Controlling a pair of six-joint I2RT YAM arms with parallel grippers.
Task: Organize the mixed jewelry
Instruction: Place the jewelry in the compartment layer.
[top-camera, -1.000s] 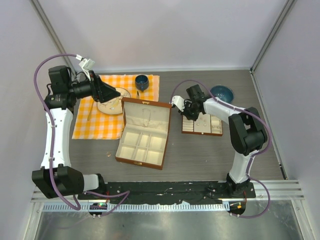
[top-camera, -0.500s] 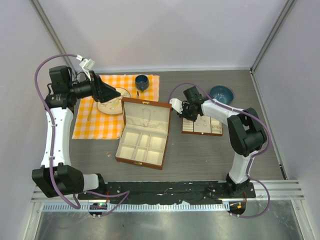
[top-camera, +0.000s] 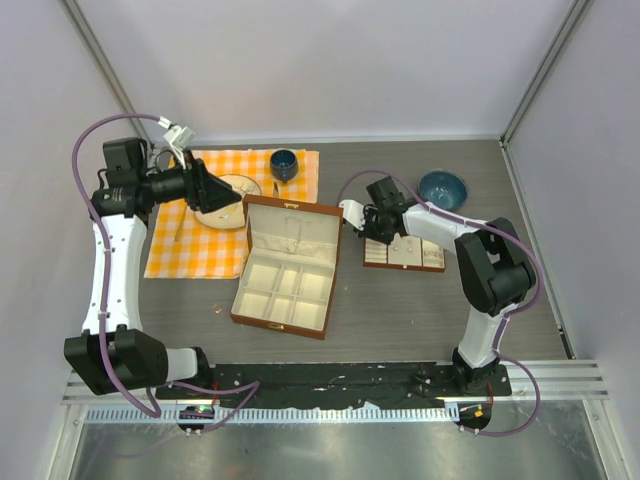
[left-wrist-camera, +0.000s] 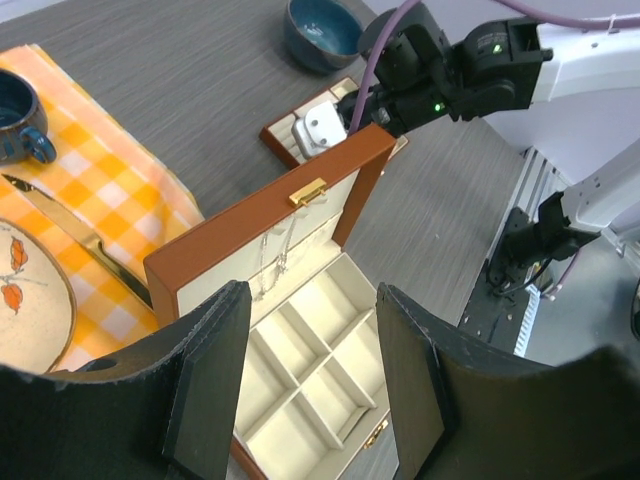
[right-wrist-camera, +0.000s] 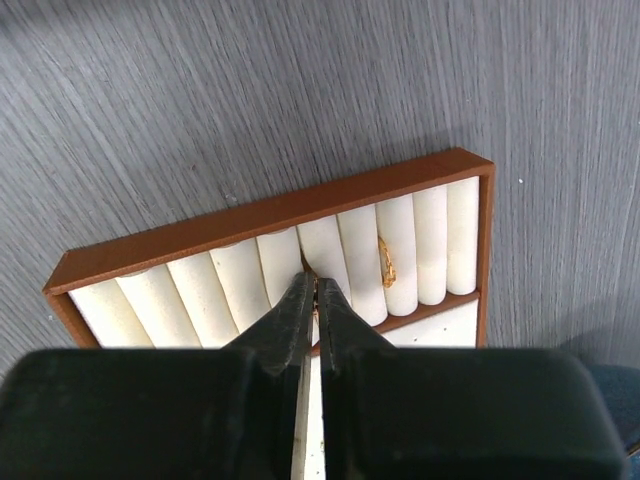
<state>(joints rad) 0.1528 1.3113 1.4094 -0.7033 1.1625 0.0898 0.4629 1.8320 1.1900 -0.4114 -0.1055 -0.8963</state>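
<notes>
My right gripper (right-wrist-camera: 312, 280) is all but closed, tips in a groove of the tray (right-wrist-camera: 270, 215). I cannot tell if they pinch anything. One ring (right-wrist-camera: 386, 262) sits just right of them. I'd part gently, then lift straight. My left gripper (left-wrist-camera: 312, 335) gapes empty above the box (left-wrist-camera: 250, 235).

**What my table holds**

The grey wood-grain table (top-camera: 400, 320) before me carries five things. An orange-and-white checked cloth (top-camera: 190, 255) lies at the far left. An open brown box (top-camera: 288, 285) stands against the cloth's right edge, and I cannot tell whether it overlaps the cloth. A low brown tray of cream rolls (top-camera: 405, 256) sits right of the box and apart from it. A blue bowl (top-camera: 442, 187) sits just behind that tray. A tiny coppery piece (top-camera: 214, 309), too small to make out, lies near the cloth's front edge.
</notes>
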